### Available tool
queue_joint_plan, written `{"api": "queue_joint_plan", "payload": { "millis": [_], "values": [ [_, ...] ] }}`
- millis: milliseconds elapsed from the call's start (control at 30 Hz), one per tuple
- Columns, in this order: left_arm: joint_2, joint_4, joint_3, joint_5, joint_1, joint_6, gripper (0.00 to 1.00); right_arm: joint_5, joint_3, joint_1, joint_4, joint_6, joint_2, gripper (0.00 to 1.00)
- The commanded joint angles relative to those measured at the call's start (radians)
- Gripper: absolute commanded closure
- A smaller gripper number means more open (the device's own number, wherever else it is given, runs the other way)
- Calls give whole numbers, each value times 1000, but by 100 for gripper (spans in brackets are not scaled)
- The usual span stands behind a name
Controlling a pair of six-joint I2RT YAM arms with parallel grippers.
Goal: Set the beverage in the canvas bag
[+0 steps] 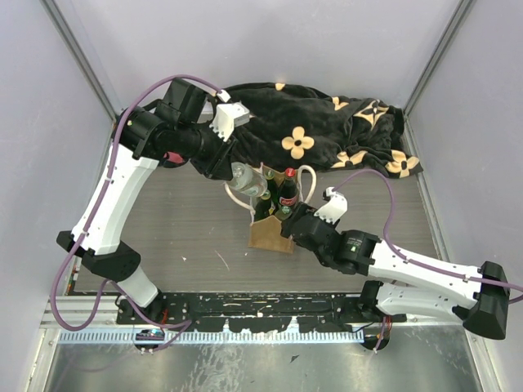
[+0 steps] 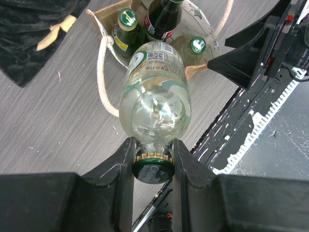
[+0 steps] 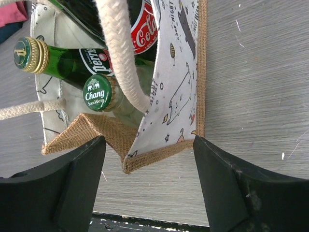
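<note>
The beverage (image 2: 155, 96), a clear glass bottle with a green Chang cap, hangs tilted over the canvas bag (image 2: 194, 71). My left gripper (image 2: 153, 154) is shut on its neck just below the cap. From above, the beverage (image 1: 248, 181) sits at the bag's far-left rim, held by the left gripper (image 1: 233, 170). The canvas bag (image 1: 270, 233) stands upright and holds four bottles: two green ones (image 3: 63, 63), a Chang soda water (image 3: 99, 93) and a Coca-Cola (image 3: 140, 24). My right gripper (image 3: 147, 145) is open, and its jaws straddle the near corner of the bag (image 3: 176, 87).
A black flower-patterned blanket (image 1: 327, 122) lies bunched along the back of the table. White rope handles (image 3: 118, 53) loop over the bag's mouth. The black mounting rail (image 1: 261, 314) runs along the near edge. Grey walls close in both sides.
</note>
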Motion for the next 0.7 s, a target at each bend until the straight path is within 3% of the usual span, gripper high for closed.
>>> {"api": "queue_joint_plan", "payload": {
  "millis": [0,167,667],
  "values": [
    [-48,72,15,69,-2,-6,100,66,-10,1,48,58,-17,22],
    [-59,80,-7,71,-3,-4,100,86,-52,1,40,107,-62,30],
    [-66,80,-31,75,-4,8,100,85,-131,1,109,207,-128,27]
  ]
}}
